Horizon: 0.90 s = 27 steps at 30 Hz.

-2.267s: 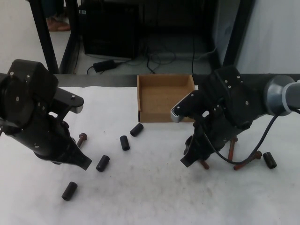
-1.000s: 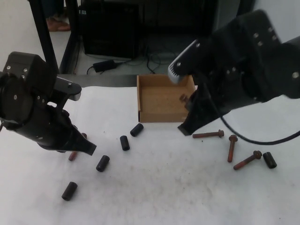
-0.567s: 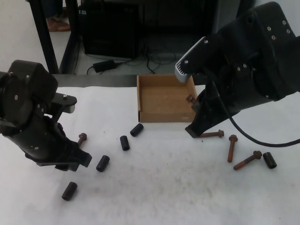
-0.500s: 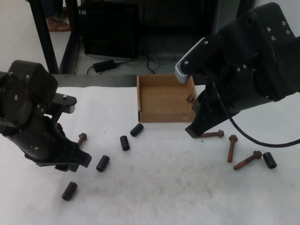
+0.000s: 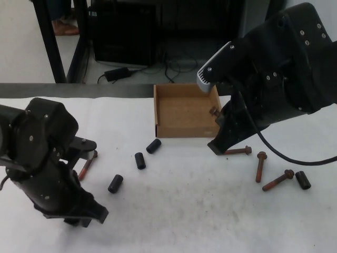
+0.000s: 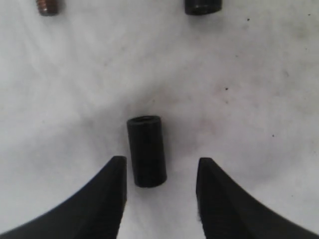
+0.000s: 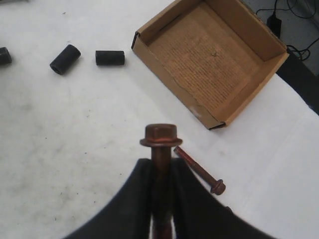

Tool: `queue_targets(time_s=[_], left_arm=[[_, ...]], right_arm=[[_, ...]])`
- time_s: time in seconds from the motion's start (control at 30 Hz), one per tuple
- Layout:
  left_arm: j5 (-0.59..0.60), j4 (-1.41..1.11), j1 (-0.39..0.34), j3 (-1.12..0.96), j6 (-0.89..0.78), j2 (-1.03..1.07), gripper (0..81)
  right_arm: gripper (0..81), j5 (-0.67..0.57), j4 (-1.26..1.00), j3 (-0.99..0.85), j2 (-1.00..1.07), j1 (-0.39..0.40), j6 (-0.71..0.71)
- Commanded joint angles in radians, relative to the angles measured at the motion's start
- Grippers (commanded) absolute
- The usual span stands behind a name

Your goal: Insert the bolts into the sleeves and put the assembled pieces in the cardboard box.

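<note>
White table (image 5: 184, 211), front left corner: the left gripper (image 6: 160, 162) hangs low with its fingers (image 6: 112, 189) apart, a black sleeve (image 6: 146, 151) lying flat between them. Its long axis runs along the fingers, so closing should pinch its sides. Farther off, the right gripper (image 7: 162, 167), clamped on a rusty bolt (image 7: 160, 135), hangs beside the cardboard box (image 7: 209, 55) at the back edge.

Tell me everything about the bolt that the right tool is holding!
The bolt looks like rusty, reddish-brown metal. It has what looks like a six-sided head with a round flange under it, and a straight shank. The right tool is shut on the shank, gripping it from both sides, and the head sticks out past the tool's tip. The bolt is held up above the white bench and touches nothing but the tool.
</note>
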Motion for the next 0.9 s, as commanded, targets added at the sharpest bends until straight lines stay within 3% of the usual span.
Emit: queue_targets(time_s=[0.0,0.4,0.47,0.6,0.87], left_arm=[[-0.008,-0.084,-0.013,0.010,-0.004,-0.016,42.4],[-0.008,-0.167,-0.013,0.107,-0.004,-0.016,41.4],[-0.008,-0.169,-0.013,0.109,-0.004,-0.016,32.8],[-0.008,-0.194,-0.013,0.109,-0.002,-0.016,1.1],[-0.008,-0.290,-0.013,0.109,0.024,-0.039,0.8]], right_arm=[[0.3,0.002,-0.004,0.001,-0.014,-0.001,0.006],[0.3,0.000,-0.006,0.001,-0.014,-0.001,0.006],[0.3,0.000,-0.006,0.001,-0.014,-0.001,0.006],[0.3,-0.008,-0.006,0.001,-0.020,0.001,0.006],[0.3,-0.025,-0.013,0.001,-0.053,0.001,0.073]])
